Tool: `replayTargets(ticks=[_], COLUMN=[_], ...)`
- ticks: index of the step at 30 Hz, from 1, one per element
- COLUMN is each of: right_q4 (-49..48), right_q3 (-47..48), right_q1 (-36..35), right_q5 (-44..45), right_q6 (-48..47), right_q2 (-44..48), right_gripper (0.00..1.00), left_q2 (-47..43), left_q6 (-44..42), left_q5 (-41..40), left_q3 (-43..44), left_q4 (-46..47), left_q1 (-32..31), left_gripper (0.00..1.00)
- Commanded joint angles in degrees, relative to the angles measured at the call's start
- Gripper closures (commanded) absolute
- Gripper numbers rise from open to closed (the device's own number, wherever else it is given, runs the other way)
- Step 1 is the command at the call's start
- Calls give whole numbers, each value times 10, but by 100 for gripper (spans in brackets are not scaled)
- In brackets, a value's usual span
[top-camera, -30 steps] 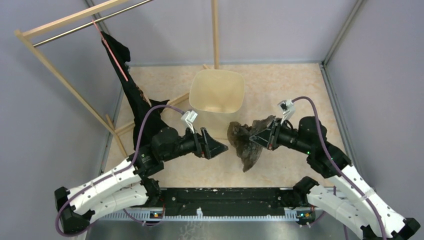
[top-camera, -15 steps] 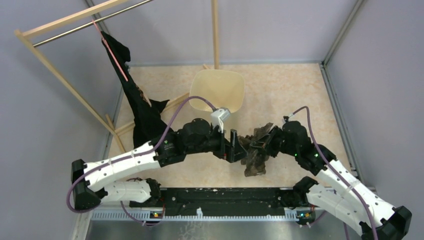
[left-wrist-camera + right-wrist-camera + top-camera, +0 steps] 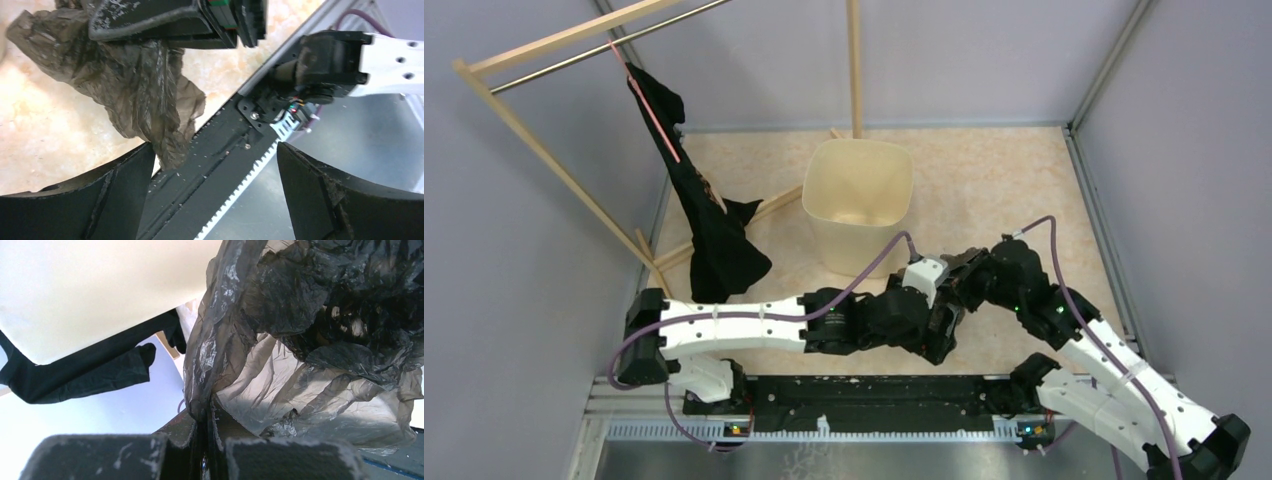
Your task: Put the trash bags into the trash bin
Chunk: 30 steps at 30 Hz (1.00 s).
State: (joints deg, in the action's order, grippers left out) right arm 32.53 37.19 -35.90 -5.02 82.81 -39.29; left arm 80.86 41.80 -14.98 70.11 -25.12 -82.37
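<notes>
Grey-brown crinkled plastic, the trash bag (image 3: 135,85), hangs from your right gripper (image 3: 205,452), whose fingers are pinched tight on a fold of it at the bottom centre of the right wrist view. Your left gripper (image 3: 215,200) sits just below the bag, fingers spread wide, with the bag's lower tip beside the left one. In the top view both wrists meet at lower centre, near the front wall of the trash bin (image 3: 852,245), which stands upright on the tabletop (image 3: 1004,180). The bag is outside the bin. A black garment (image 3: 709,225) hangs from the wooden rack (image 3: 544,150) at upper left.
</notes>
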Motion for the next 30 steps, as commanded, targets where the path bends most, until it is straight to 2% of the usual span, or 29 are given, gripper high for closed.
replayTargets(ticks=[1,5,8,12,15,18,20,21,23,26,30], right_q4=[-32,-51,-63,-75,-103,-120,-143,-148,-138,-103,-85], right_q3=[22,12,4,-7,-18,-23,-28,-28,-17,0,10], right_q1=[-2,-2,-2,-2,-2,-2,-2,-2,-2,-2,-2], right_q5=[-14,-30,-36,-46,-76,-97,-118,-130,-149,-150,-134], right_q6=[11,10,9,5,-17,-104,-197,-251,-352,-454,-507], right_q2=[-10,-16,-17,-20,-30,-51,-61,-66,-72,-67,-36], right_gripper=[100,100,100,100,100,100,92,84,72,56,30], left_q2=[32,43,44,29,15,-13,-36,-49,-80,-140,-240], left_q6=[3,28,59,68,77,92,111,123,144,166,185], left_q5=[-89,-142,-151,-136,-125,-121,-122,-123,-120,-94,-30], left_q3=[39,33,20,-19,-39,-61,-81,-94,-124,-184,-285], left_q4=[-41,-71,-96,-72,-55,-62,-82,-98,-120,-131,-124], left_q1=[-1,3,25,47,58,69,79,84,100,143,219], left_gripper=[6,21,36,42,64,83,94,99,100,100,100])
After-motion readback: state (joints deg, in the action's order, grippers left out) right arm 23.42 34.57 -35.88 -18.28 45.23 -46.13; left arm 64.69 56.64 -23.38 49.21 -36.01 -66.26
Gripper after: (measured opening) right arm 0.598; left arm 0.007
